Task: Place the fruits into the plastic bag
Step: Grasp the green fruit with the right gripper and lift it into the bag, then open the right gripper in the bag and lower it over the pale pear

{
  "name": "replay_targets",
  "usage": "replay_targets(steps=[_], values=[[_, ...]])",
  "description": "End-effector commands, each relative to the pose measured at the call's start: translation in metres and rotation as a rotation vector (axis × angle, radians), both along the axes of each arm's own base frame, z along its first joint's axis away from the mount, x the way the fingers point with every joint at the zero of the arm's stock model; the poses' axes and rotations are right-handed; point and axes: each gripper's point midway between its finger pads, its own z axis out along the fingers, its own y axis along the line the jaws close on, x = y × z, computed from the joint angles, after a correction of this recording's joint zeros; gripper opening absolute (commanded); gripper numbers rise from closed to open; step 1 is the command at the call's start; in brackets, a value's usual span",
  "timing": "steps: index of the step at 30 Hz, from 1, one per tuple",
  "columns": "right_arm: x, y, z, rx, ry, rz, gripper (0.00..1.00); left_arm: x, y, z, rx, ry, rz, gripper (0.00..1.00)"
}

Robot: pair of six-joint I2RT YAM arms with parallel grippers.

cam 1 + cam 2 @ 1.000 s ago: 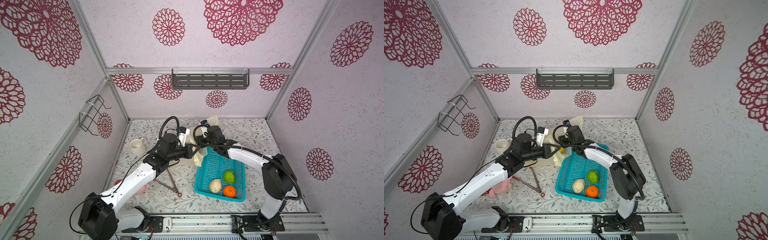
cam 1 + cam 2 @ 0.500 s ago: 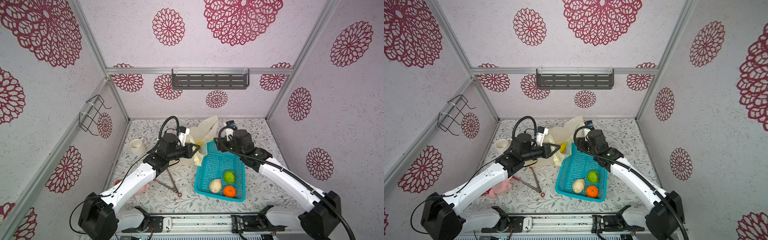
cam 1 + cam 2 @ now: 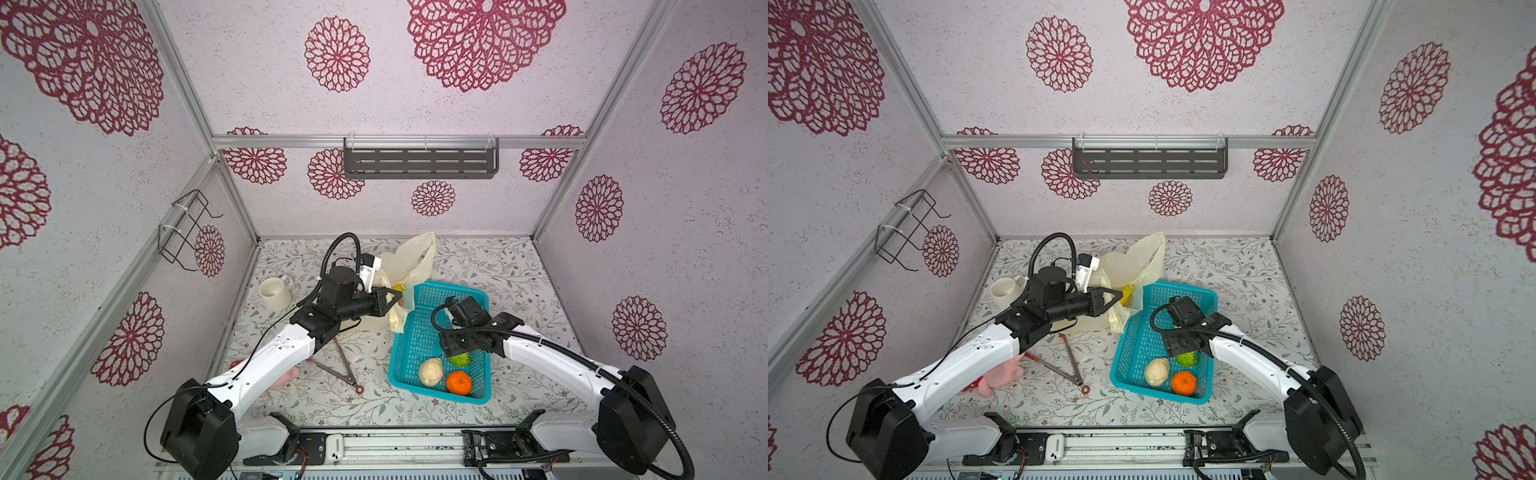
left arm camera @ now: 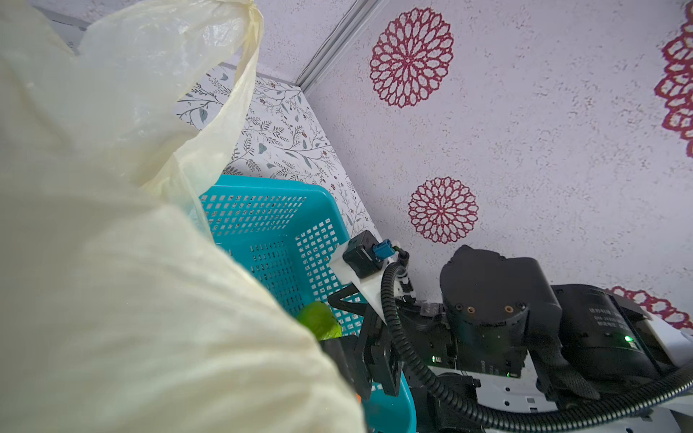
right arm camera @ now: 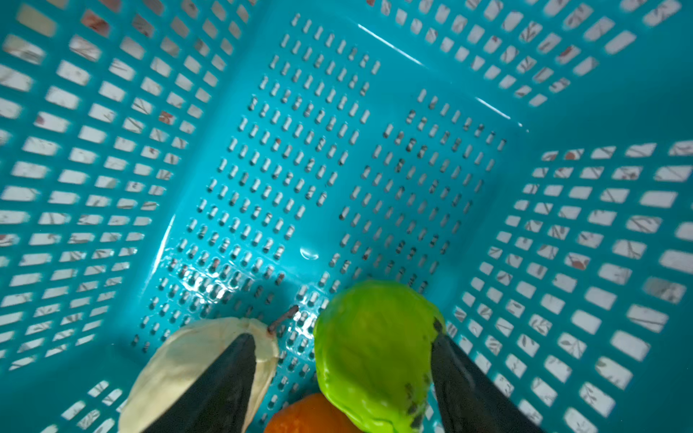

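Note:
The cream-yellow plastic bag (image 3: 409, 257) (image 3: 1138, 257) stands at the back centre, and a yellow fruit (image 3: 398, 287) shows in its mouth. My left gripper (image 3: 397, 296) (image 3: 1119, 296) is shut on the bag's near edge; in the left wrist view the bag (image 4: 112, 262) hides the jaws. In the teal basket (image 3: 415, 332) lie a green knobbly fruit (image 3: 460, 360) (image 5: 371, 348), a beige pear (image 3: 431, 371) (image 5: 187, 360) and an orange tangerine (image 3: 459, 382) (image 5: 311, 416). My right gripper (image 5: 342, 337) is open low inside the basket, its fingers on either side of the green fruit.
A white mug (image 3: 274, 293) stands at the left. Metal tongs (image 3: 340, 365) and a pink plush toy (image 3: 1000, 374) lie under the left arm. A grey shelf (image 3: 419, 163) hangs on the back wall and a wire rack (image 3: 187, 230) on the left wall.
My right arm has swung from the bag's mouth back over the basket and come down over the green fruit, its jaws opening wider. The left arm has stayed put.

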Motion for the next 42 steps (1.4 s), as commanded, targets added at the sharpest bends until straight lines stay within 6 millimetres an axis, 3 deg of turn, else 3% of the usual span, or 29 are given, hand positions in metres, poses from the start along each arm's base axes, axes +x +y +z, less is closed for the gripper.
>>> replay_targets(steps=[1, 10, 12, 18, 23, 27, 33, 36, 42], values=[[-0.01, -0.019, -0.013, -0.097, 0.044, -0.02, 0.84, -0.002, 0.001, 0.006, -0.003, -0.025, -0.005, 0.0], [-0.016, -0.009, -0.043, -0.065, 0.13, -0.041, 0.84, -0.001, 0.0, 0.006, -0.002, -0.02, -0.008, 0.0], [-0.016, -0.007, -0.046, -0.062, 0.137, -0.04, 0.78, -0.001, 0.001, 0.007, -0.002, -0.023, -0.004, 0.0], [-0.009, -0.003, -0.039, -0.044, 0.11, -0.043, 0.47, -0.003, 0.002, 0.007, 0.002, -0.023, -0.005, 0.0], [0.011, 0.004, -0.005, -0.021, 0.012, -0.045, 0.45, -0.002, 0.001, 0.007, 0.001, -0.024, -0.009, 0.0], [0.042, 0.016, 0.044, 0.036, -0.113, -0.055, 0.45, -0.003, 0.002, 0.006, 0.005, -0.024, -0.008, 0.0], [0.099, 0.062, 0.115, 0.203, -0.298, -0.032, 0.46, -0.002, 0.002, 0.007, 0.004, -0.023, -0.003, 0.0], [0.123, 0.092, 0.13, 0.272, -0.323, 0.009, 0.46, -0.001, 0.003, 0.011, 0.001, -0.035, 0.008, 0.0], [0.159, 0.144, 0.142, 0.38, -0.332, 0.092, 0.49, -0.004, 0.009, 0.017, -0.004, -0.048, 0.026, 0.0]])
